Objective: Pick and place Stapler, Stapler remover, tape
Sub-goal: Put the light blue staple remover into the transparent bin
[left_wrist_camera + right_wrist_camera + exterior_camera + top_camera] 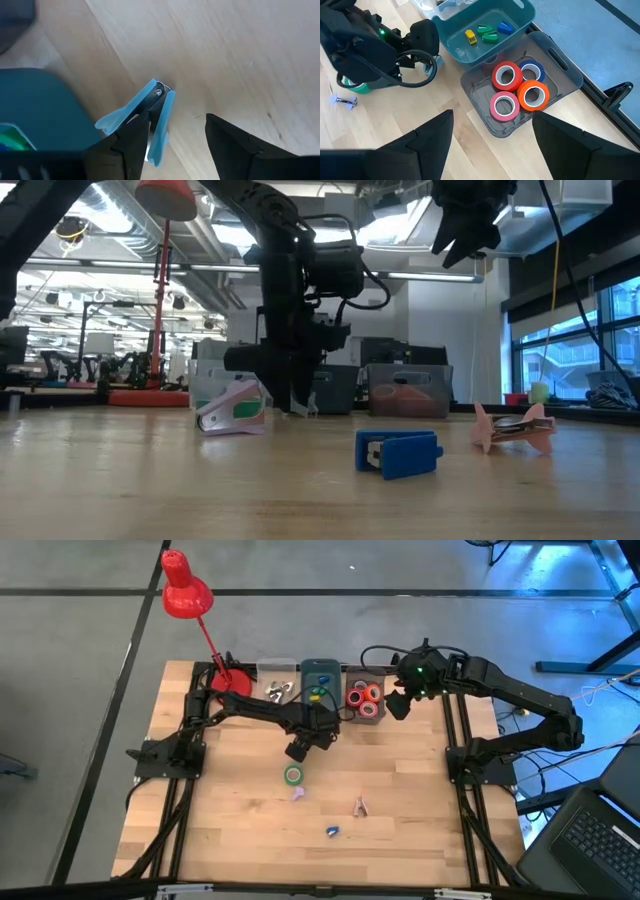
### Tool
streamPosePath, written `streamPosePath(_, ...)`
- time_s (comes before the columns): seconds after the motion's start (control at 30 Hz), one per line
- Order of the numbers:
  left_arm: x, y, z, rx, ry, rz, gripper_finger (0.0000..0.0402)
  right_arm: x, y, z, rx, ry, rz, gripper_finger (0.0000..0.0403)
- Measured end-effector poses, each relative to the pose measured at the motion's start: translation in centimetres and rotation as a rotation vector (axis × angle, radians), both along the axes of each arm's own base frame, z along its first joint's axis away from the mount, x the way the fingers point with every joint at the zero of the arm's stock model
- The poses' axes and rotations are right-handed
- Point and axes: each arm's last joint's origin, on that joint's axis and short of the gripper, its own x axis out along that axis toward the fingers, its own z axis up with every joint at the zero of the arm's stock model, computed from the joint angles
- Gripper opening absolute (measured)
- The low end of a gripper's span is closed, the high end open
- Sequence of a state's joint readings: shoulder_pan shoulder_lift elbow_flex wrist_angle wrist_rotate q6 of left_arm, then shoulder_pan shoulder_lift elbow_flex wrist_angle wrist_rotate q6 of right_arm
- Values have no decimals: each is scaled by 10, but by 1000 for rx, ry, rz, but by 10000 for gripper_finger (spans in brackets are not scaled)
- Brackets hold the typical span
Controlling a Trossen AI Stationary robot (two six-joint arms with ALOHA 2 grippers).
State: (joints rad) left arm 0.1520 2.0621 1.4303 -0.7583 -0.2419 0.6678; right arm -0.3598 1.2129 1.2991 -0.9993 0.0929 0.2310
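The left gripper (172,145) is part open and empty, next to a blue remover (150,112) beside the teal bin (321,670). The right gripper (487,142), jaws apart, hovers over the tape bin (555,65).

We see two arms built of matte black links and chunky joints, each rising from a black base plate bolted to dark rails along the counter's sides. Black cables loop loosely around the left arm's wrist housing and trail from both bases. A small green light glows on the right arm's wrist. Each arm's fingers (432,145) are black, flat-faced wedges that taper toward the tips.
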Motion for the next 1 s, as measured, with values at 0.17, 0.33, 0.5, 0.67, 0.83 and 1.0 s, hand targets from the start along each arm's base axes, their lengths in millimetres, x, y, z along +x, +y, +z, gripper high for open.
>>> streamPosePath(0.17,0,-2,0,28,8,-2,188,0,0,0,0,0,0,275)
streamPosePath(0.33,-1,-3,2,22,0,21,185,0,0,0,-2,2,2,275)
streamPosePath(0.5,-2,-5,10,-34,-37,39,186,0,0,0,-2,2,3,275)
streamPosePath(0.67,-4,-2,12,-40,-28,45,184,0,0,0,-2,1,3,275)
streamPosePath(0.83,-4,0,13,-43,-31,48,180,0,0,0,-2,2,3,275)
streamPosePath(1.0,-5,8,12,-42,-30,70,180,0,0,0,-2,2,3,275)
